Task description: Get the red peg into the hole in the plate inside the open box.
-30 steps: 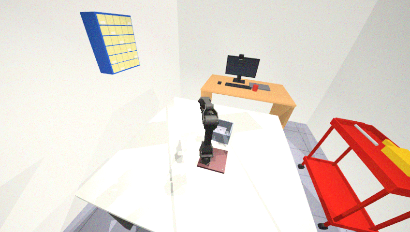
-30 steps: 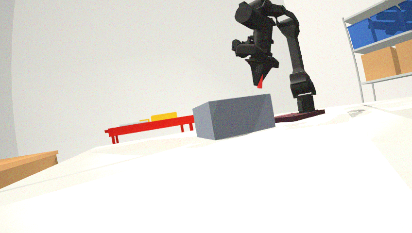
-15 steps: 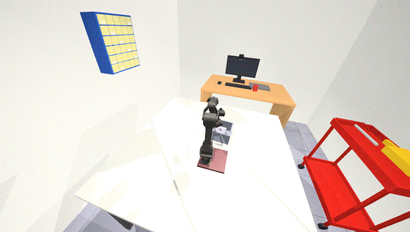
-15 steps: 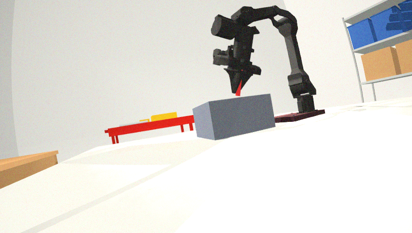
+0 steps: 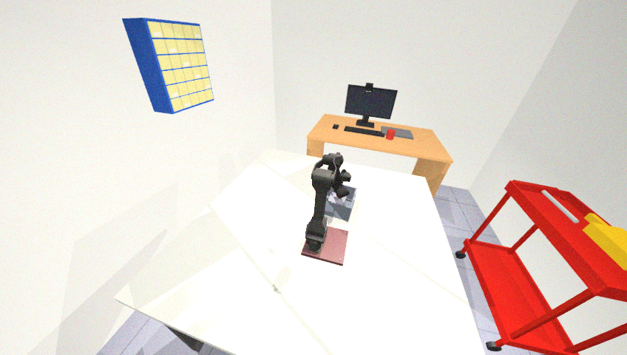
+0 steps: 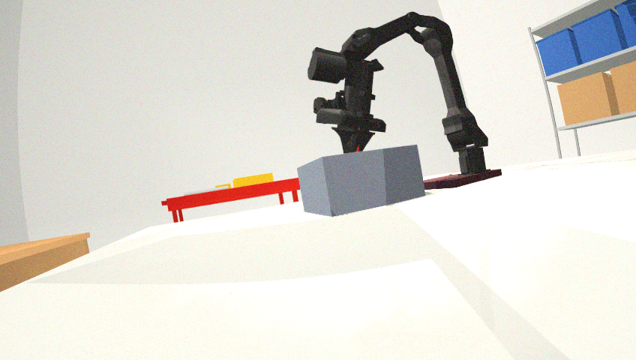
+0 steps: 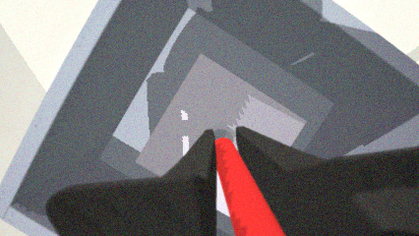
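A red cart (image 5: 532, 281) (image 6: 232, 194) stands beside the white table (image 5: 395, 281) (image 6: 268, 312) in my top view, a yellow object (image 5: 609, 239) (image 6: 253, 179) on its upper tray. Behind, a wooden desk (image 5: 369, 143) (image 6: 44, 258) bears a dark monitor (image 5: 370, 101) and a red mug (image 5: 390, 134). Blue-framed yellow drawers (image 5: 182, 66) hang on a pale wall above bluish floor tiles (image 5: 455, 204). My exterior view shows metal shelving (image 6: 551, 113) with blue bins (image 6: 598, 37).

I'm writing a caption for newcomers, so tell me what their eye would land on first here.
Probably the red peg, gripped between the black fingers of the gripper over the open grey box. Next, likely the big red cart, at the right in the top view, and the blue cabinet with yellow drawers, high on the left wall.
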